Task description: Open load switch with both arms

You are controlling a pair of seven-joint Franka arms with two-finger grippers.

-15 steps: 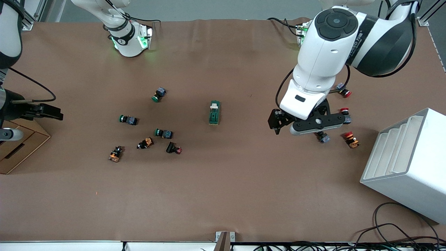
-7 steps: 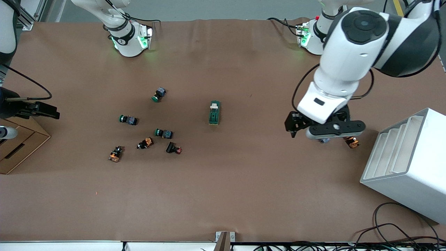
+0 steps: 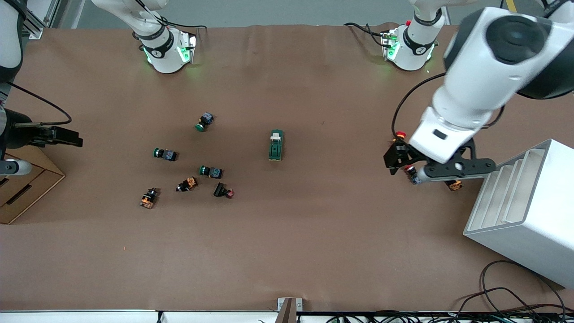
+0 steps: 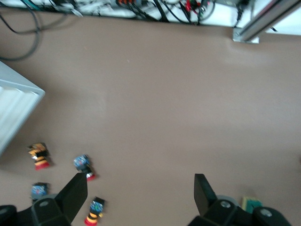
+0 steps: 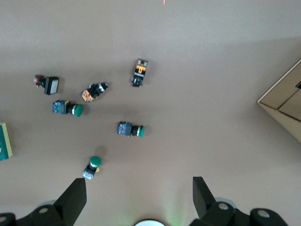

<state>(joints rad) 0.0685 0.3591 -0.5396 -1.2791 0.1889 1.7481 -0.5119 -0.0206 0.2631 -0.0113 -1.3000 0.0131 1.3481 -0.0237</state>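
The load switch (image 3: 276, 145), a dark-green block with a white lever at the end toward the robot bases, lies untouched at mid-table. It shows at the edge of the left wrist view (image 4: 251, 203) and of the right wrist view (image 5: 4, 141). My left gripper (image 3: 393, 158) hangs open and empty over the red-capped buttons toward the left arm's end of the table, well apart from the switch; a red-capped button and bare mat show between its fingers (image 4: 139, 190). My right gripper (image 3: 67, 136) waits open and empty (image 5: 137, 195) at the right arm's end, beside the cardboard box.
Green-capped buttons (image 3: 201, 123) (image 3: 164, 154) (image 3: 210, 171) and orange-and-black ones (image 3: 149, 198) lie scattered toward the right arm's end. Red-capped buttons (image 3: 400, 134) (image 3: 454, 184) sit by the left gripper. A white slotted rack (image 3: 524, 211) and a cardboard box (image 3: 22, 188) stand at the table's two ends.
The left arm has swung away from the load switch toward the white rack, its gripper staying open. The right gripper has barely shifted. The switch has not moved.
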